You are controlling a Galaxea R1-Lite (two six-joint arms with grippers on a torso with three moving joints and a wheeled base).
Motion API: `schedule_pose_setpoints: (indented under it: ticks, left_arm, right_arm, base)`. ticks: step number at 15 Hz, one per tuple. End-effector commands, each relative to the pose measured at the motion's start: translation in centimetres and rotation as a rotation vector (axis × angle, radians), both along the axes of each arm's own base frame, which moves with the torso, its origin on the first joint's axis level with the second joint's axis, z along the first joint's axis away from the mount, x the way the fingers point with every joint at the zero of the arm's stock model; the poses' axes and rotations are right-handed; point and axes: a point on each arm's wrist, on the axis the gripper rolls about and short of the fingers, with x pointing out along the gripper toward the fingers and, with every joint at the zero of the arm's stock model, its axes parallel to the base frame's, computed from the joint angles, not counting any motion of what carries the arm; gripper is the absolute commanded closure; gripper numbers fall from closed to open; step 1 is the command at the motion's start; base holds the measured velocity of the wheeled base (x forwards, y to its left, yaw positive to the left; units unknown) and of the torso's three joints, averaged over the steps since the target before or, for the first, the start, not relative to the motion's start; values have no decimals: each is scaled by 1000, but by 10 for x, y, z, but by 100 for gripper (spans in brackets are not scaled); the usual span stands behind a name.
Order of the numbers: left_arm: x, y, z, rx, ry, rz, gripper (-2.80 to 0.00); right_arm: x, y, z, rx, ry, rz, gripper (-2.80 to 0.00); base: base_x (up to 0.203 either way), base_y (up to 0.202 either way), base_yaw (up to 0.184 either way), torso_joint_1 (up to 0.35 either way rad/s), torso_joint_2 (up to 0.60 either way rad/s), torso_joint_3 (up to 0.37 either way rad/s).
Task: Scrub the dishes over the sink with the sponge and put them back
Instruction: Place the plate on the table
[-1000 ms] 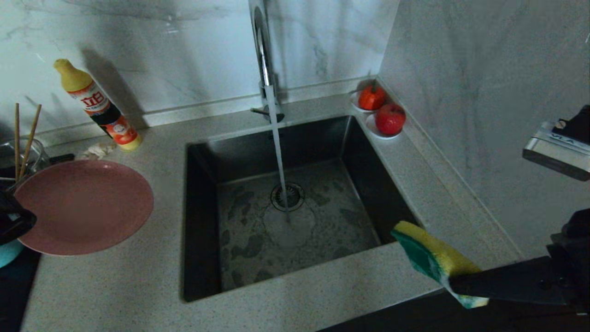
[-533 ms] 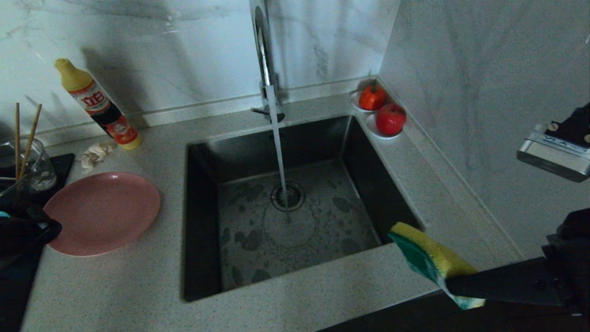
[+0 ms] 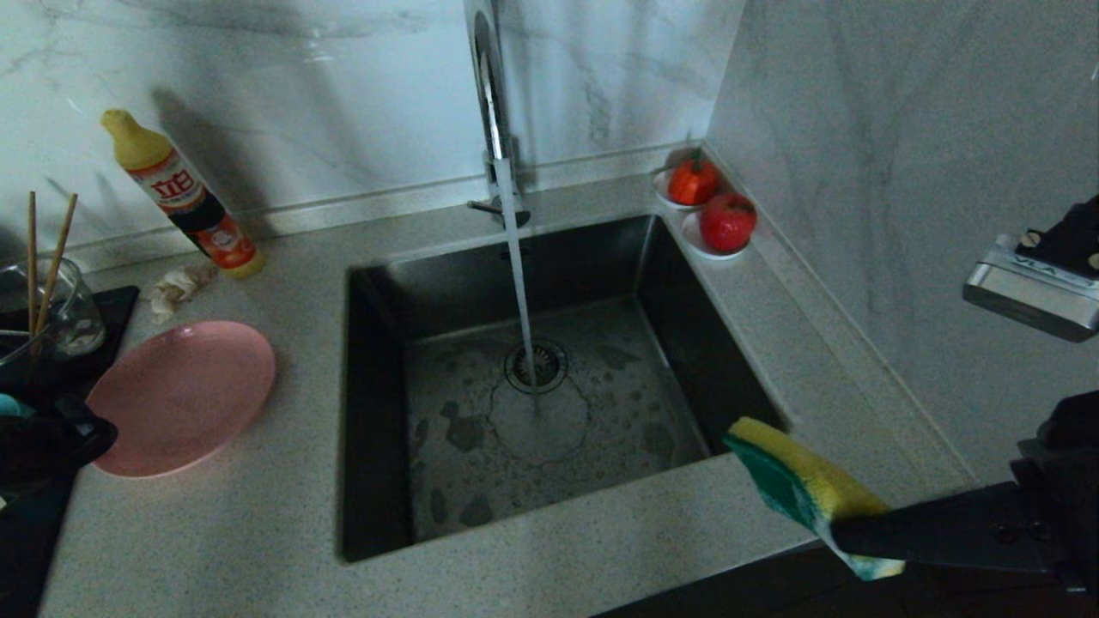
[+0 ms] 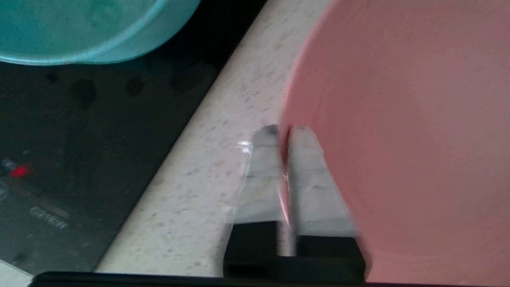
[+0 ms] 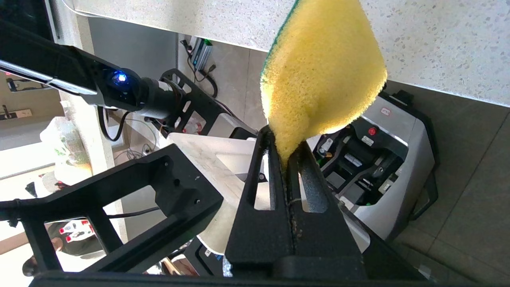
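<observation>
Nearest me, my right hand (image 3: 846,536) is clamped on the sponge (image 3: 798,487) – yellow foam with a green face – holding it above the worktop's (image 3: 601,532) front edge, just right of the sink (image 3: 532,386). My left hand (image 4: 285,135) sits at the far left with its fingers pinched on the rim of the pink plate (image 3: 185,396), which lies on the worktop left of the sink. The teal bowl (image 4: 79,28) is just beside that hand. Further back, water runs from the faucet (image 3: 491,103) into the drain – chopsticks (image 3: 43,257) stand in a glass cup (image 3: 73,313)
</observation>
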Motion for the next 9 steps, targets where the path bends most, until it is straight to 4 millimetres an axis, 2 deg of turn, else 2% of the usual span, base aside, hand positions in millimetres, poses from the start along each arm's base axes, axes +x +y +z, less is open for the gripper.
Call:
schedule_pose_setpoints:
  ticks: [1,3,6,9]
  left_arm:
    - [0,1,-3,-4,10,-2,-280]
    - [-2,0,4,7,-17,0,-280]
    - [-11,-5,28,41,-80,1,-280]
    - [-34,-21,72,74,-174,-30,-280]
  right_arm:
    - [0,0,0,2,5,-1,0]
    - [-1,-1,1,5,2,-1,0]
    - [-2,-3,1,6,1,-2,0]
    - [-4,-5,-2,-1,3,-6,0]
  base:
    - [0,0,0,0,0,0]
    - [0,0,0,0,0,0]
    - [0,0,0,0,0,0]
    - [0,0,0,0,0,0]
